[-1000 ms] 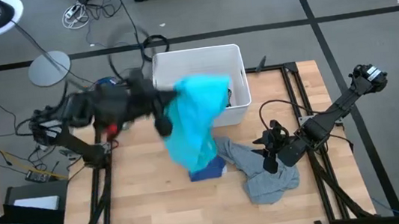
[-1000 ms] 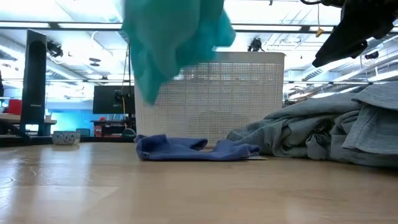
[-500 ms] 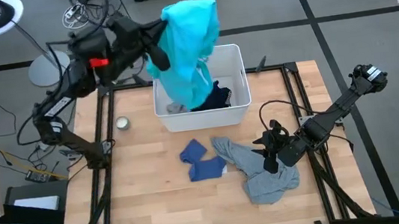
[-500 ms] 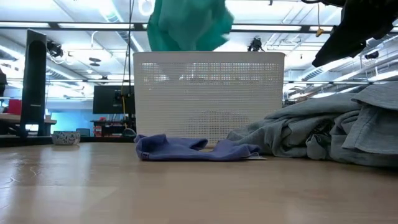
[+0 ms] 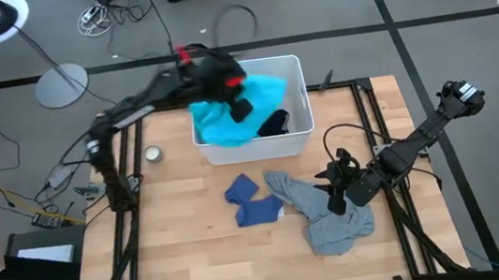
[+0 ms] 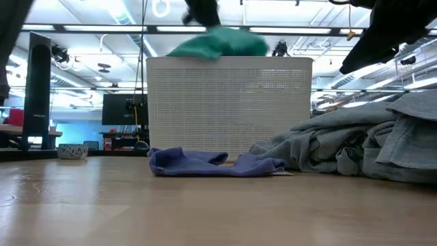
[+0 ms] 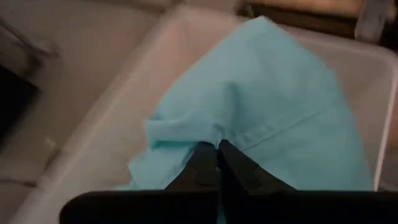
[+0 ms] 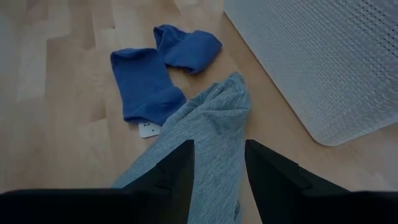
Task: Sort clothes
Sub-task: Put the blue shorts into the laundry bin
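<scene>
Two pincers: our left pincer (image 7: 216, 163) pinches the turquoise shirt (image 5: 241, 110) over the white bin (image 5: 303, 126). Our right pincer (image 8: 216, 168) hangs open above the grey top (image 5: 326, 214) on the bench (image 5: 188, 260).

The left arm reached across to the far middle of the table, its left gripper (image 7: 216, 163) pinched tight on turquoise cloth. The right arm rested low at the near right, its right gripper (image 8: 216, 163) pointing left with fingers (image 8: 176, 171) parted, holding nothing.
</scene>
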You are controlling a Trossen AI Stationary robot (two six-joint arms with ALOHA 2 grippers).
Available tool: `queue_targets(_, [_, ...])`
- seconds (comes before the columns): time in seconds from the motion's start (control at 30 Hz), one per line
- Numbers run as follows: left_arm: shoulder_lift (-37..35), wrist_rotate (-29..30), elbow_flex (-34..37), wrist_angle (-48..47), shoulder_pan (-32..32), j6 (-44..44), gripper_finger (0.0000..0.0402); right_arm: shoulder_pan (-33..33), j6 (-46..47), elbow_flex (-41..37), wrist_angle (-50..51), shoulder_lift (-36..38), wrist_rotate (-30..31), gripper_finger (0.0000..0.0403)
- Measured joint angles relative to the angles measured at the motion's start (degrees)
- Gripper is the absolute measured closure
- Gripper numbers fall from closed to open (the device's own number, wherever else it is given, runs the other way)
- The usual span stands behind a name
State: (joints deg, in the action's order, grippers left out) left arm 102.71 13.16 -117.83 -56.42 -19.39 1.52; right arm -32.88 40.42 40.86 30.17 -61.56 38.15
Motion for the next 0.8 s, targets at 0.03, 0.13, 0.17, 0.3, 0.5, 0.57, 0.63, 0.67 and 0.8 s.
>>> queue_targets(0.03, [1.9,-1.1,0.0,-0.2,-0.2,-0.8,0.0398,0.0,0.0,0.0,-0.2,-0.1,0.0,0.0261])
queue_targets(0.13, [6.9,-4.3,0.0,-0.3,-0.9,-3.5,0.0396,0.0,0.0,0.0,-0.1,-0.2,0.0,0.0263])
queue_targets(0.17, [8.5,-5.2,0.0,-0.3,-1.2,-4.0,0.0393,0.0,0.0,0.0,-0.1,-0.3,-0.1,0.0263])
queue_targets(0.3, [14.3,-8.0,0.0,-0.4,-2.1,-5.4,0.0358,0.0,0.0,0.0,-0.1,-0.3,-0.3,0.0263])
queue_targets(0.5, [20.2,-14.3,0.0,-0.4,-4.2,-9.7,0.0273,0.0,-0.1,0.0,-0.1,-0.3,-0.3,0.0262])
queue_targets(0.57, [21.4,-15.9,0.0,-0.6,-4.7,-9.7,0.0249,0.0,-0.2,0.0,0.0,-0.3,-0.3,0.0262])
queue_targets(0.63, [21.6,-16.3,0.0,-0.7,-4.8,-9.7,0.0230,0.0,-0.3,0.0,0.1,-0.3,-0.3,0.0263])
queue_targets(0.67, [21.6,-16.4,0.0,-1.0,-4.8,-9.6,0.0223,0.0,-0.5,0.0,0.1,-0.3,-0.3,0.0264])
queue_targets(0.8, [20.7,-16.1,-1.0,-3.9,-4.8,-9.5,0.0212,0.0,-0.5,0.0,0.1,-0.3,-0.3,0.0263])
